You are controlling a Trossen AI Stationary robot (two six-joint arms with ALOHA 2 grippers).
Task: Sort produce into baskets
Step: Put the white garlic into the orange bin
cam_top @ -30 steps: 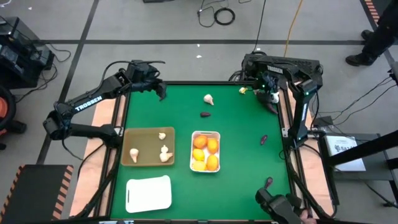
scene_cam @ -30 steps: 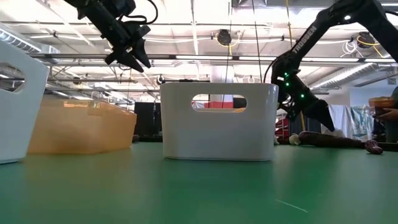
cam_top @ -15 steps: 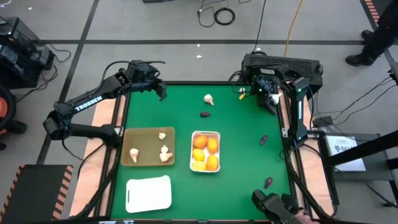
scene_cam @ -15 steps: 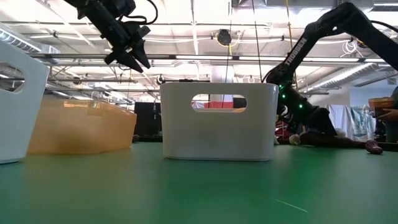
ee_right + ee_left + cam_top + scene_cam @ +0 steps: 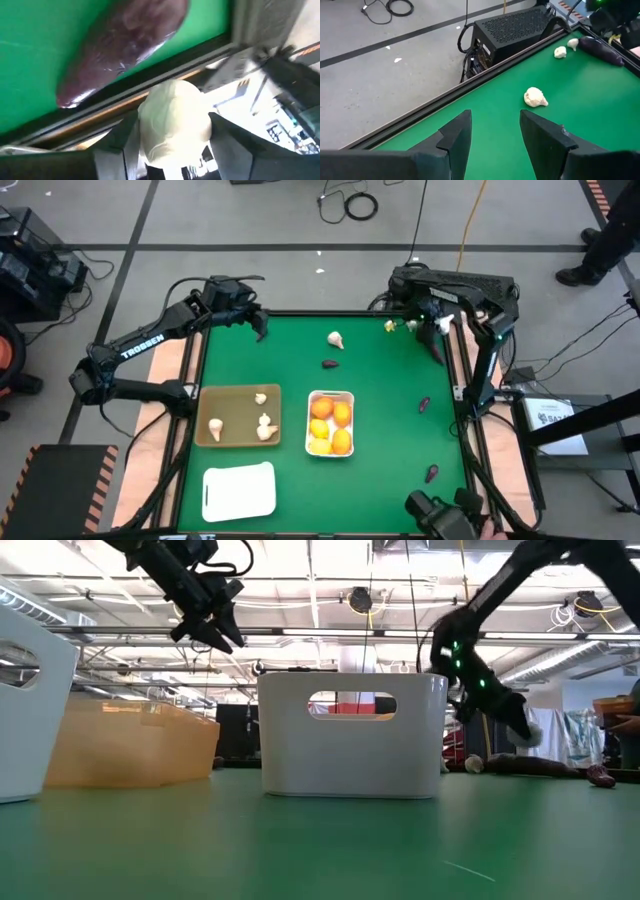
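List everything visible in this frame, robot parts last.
Tan square tray: one, left of table centre, holding at least three whitish garlic bulbs.
White tray with fruit: one, centre, holding about five round orange-yellow fruits.
Empty white tray: one, near edge, left.
Loose whitish garlic bulb: one, far middle of the green table.
Dark purple elongated vegetables: three spread from centre to right, a fourth by the far right edge.
Left hand: open, empty, over the far left corner.
Right hand: far right corner, closed on a white garlic bulb.
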